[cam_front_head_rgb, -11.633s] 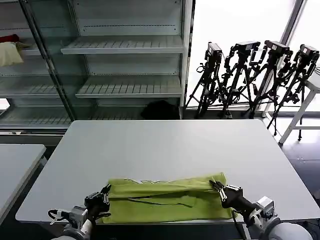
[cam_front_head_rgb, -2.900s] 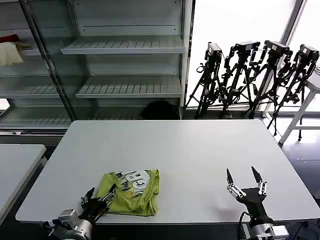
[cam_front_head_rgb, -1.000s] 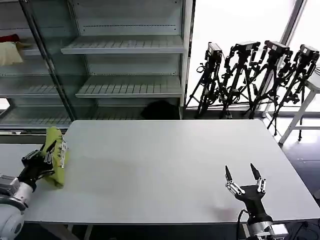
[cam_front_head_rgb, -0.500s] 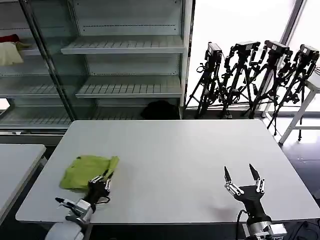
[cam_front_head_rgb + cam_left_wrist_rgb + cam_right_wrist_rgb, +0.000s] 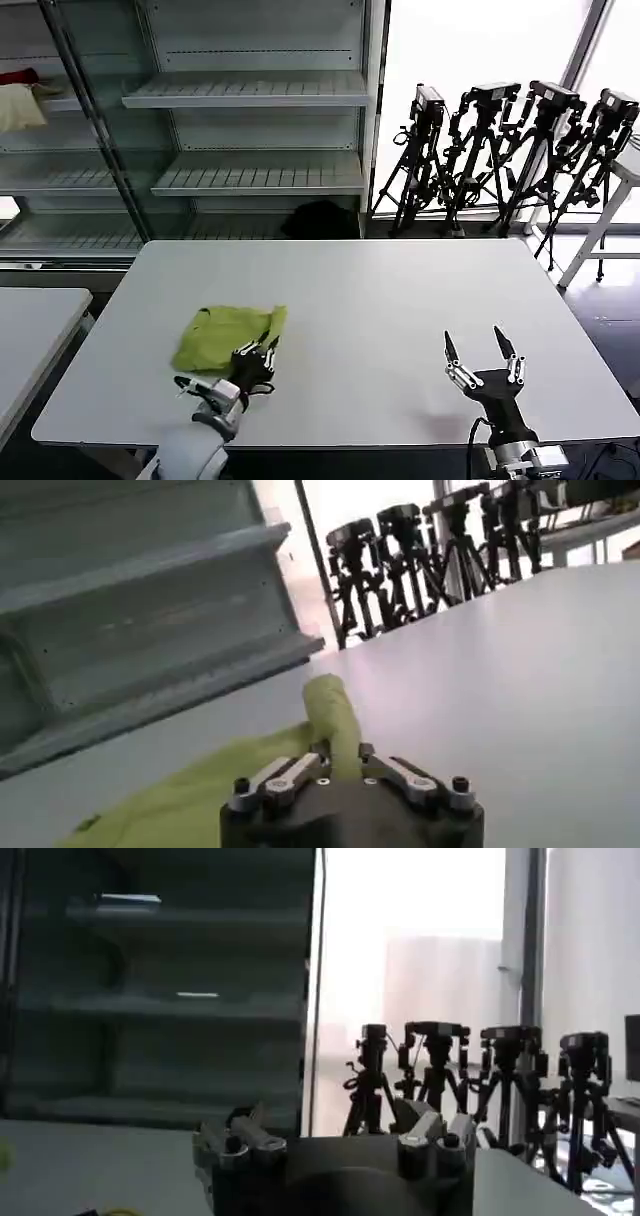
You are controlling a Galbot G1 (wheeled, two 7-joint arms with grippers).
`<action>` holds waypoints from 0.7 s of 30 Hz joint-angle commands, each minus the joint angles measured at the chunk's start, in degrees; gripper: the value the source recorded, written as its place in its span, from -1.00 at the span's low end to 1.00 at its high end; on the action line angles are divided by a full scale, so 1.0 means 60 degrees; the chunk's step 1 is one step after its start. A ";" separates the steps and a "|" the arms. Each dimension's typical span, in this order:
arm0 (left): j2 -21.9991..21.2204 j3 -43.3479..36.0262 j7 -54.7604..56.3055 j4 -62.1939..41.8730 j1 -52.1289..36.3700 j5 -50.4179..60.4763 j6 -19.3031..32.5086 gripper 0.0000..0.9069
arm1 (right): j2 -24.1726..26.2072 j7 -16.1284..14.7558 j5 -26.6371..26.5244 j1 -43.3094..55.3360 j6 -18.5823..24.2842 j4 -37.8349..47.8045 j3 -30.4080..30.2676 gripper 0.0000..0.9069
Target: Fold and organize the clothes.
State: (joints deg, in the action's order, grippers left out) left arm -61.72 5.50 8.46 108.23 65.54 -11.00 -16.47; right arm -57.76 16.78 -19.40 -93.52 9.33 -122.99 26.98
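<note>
Here, in the head view, the left gripper (image 5: 262, 353) pinches the bunched T-shirt (image 5: 222, 336) on the table's (image 5: 400, 290) near-left part; the right gripper (image 5: 479, 350) hovers near-right, jaws spread. The left wrist view shows fingers (image 5: 290, 773) clamping green fabric.

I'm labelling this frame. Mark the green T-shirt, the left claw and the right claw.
green T-shirt (image 5: 222, 335), head view: middle of the bunched fabric.
left claw (image 5: 257, 356), head view: between its fingertips, at the shirt's edge.
right claw (image 5: 473, 348), head view: gap between its spread fingertips.
</note>
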 commanded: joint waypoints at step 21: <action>0.1157 0.0583 0.2372 0.3552 0.0081 -0.1924 -0.2756 1.00 | -0.0356 -0.0546 -0.1113 0.2615 -0.3573 0.0207 -0.2120 1.00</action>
State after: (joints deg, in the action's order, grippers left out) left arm -62.83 -2.50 20.99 114.94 52.82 -20.42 -26.62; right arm -59.26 14.82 -20.61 -87.98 2.17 -121.93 22.78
